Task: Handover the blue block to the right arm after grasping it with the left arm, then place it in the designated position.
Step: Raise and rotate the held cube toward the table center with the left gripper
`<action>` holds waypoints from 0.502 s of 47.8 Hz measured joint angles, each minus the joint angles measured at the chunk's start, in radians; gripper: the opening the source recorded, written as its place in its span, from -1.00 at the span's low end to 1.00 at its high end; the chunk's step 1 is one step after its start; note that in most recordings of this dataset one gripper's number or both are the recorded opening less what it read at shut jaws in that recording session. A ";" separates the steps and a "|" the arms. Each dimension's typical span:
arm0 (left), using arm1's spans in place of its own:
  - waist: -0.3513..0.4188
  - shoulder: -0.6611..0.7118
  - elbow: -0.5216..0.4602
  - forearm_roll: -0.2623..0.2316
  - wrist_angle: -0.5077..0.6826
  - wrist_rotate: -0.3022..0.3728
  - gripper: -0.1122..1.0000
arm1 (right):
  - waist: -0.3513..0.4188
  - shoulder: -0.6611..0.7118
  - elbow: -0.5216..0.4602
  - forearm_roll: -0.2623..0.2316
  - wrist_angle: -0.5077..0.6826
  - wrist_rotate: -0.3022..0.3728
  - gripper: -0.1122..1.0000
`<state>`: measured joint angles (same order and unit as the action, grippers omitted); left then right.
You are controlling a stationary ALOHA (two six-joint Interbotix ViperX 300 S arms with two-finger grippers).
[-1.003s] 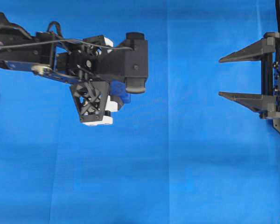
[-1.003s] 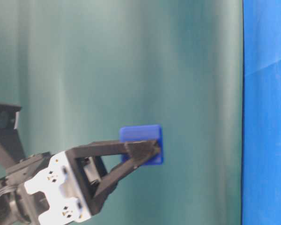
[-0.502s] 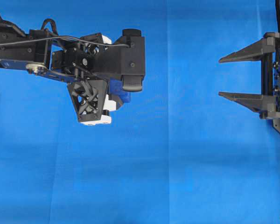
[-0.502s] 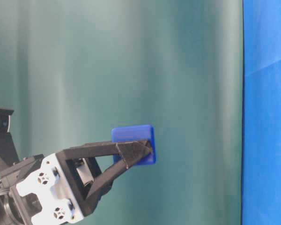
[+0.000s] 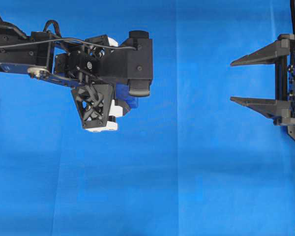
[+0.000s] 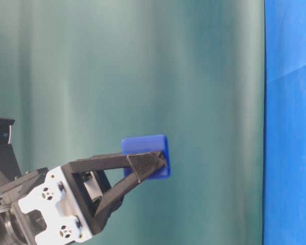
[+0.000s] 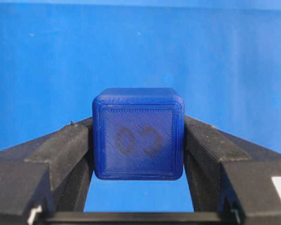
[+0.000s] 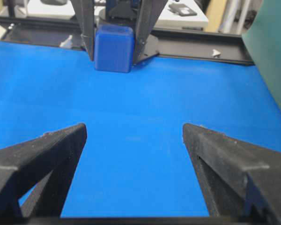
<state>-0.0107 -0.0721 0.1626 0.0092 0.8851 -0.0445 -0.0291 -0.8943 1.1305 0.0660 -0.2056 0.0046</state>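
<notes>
The blue block [image 7: 138, 140] sits pinched between the two black fingers [image 7: 61, 150] of the left hand [image 7: 138, 145], and the left wrist view alone shows its facing side: a dark marking of two characters side by side that reads roughly as "0C", faint and somewhat worn-looking, with no other lettering legible anywhere. In the overhead view the left arm [image 5: 88, 59] reaches in from the upper left of the frame, and only a sliver of the block [image 5: 128, 101] peeks out beneath the boxy wrist, next to a white bracket [image 5: 102, 127]. The table-level view shows what the others hide: the block [image 6: 145, 155] is gripped at the fingertips against a green backdrop [image 6: 143, 61], with the blue cloth [image 6: 290, 153] filling the right edge. The right hand [image 5: 233, 81] waits at the right edge of the overhead frame, its fingers spread wide and holding nothing, well apart from the block. From the right wrist camera the block [image 8: 113, 47] appears at the top centre, hanging between the left fingers above the cloth-covered worktop [image 8: 131, 140], while the right hand's own two fingers [image 8: 42, 154] frame the bottom corners.
</notes>
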 measured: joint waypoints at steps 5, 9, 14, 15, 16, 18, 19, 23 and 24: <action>0.002 0.000 0.003 0.000 -0.003 0.000 0.08 | 0.000 0.000 0.000 0.002 -0.002 0.000 0.93; 0.000 0.000 0.005 -0.002 -0.005 0.000 0.08 | 0.000 0.002 0.000 0.002 0.000 0.000 0.93; 0.000 0.000 0.005 -0.002 -0.008 0.000 0.08 | 0.000 0.000 0.000 0.002 0.000 0.000 0.93; 0.000 0.000 0.005 0.000 -0.008 0.000 0.08 | 0.000 0.000 0.000 0.002 -0.002 0.000 0.93; 0.002 0.000 0.005 0.000 -0.008 -0.002 0.08 | 0.000 0.000 0.000 0.002 0.000 0.000 0.93; 0.002 -0.002 0.005 0.000 -0.009 0.000 0.08 | 0.000 0.000 0.000 0.002 0.000 0.000 0.93; 0.000 0.000 0.005 0.000 -0.011 0.000 0.08 | 0.000 0.000 0.000 0.002 0.000 0.000 0.93; 0.000 -0.002 0.005 0.000 -0.011 0.000 0.08 | 0.000 0.000 0.000 0.002 0.000 0.000 0.93; 0.002 -0.002 0.005 0.000 -0.011 0.000 0.08 | 0.000 0.000 0.000 0.002 0.002 0.000 0.93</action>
<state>-0.0092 -0.0736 0.1672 0.0092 0.8744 -0.0445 -0.0291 -0.8943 1.1305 0.0675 -0.2040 0.0046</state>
